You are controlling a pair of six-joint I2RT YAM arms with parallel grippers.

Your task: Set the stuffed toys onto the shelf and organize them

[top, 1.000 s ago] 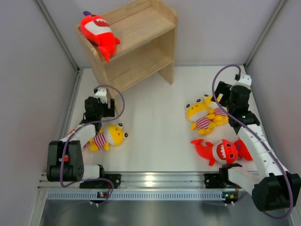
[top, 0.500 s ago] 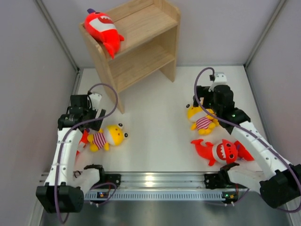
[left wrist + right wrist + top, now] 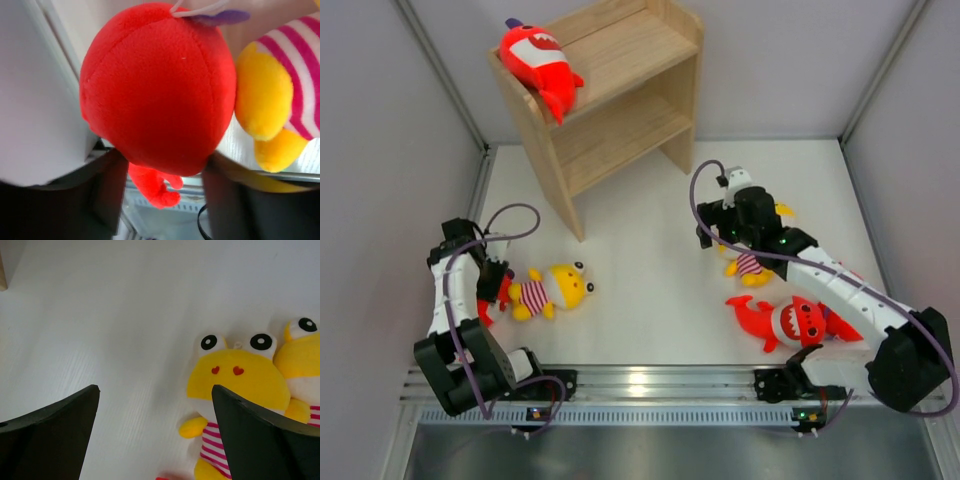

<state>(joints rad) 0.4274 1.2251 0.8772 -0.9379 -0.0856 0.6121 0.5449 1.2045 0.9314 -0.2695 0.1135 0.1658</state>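
L gripper near left, jaws closing round a red shark, yellow plush touching it. R gripper open, empty, over table by yellow pair. Another shark lies on shelf top, far left.

This looks like a robotics lab test cell, not a home. Plain grey panels box in a white tabletop, with a metal corner post at 11 o'clock. At 6 o'clock an aluminium rail anchors the left arm and the right arm, with a purple cable looping loose. A wooden shelf at 12 o'clock and scattered plush toys are staged props.
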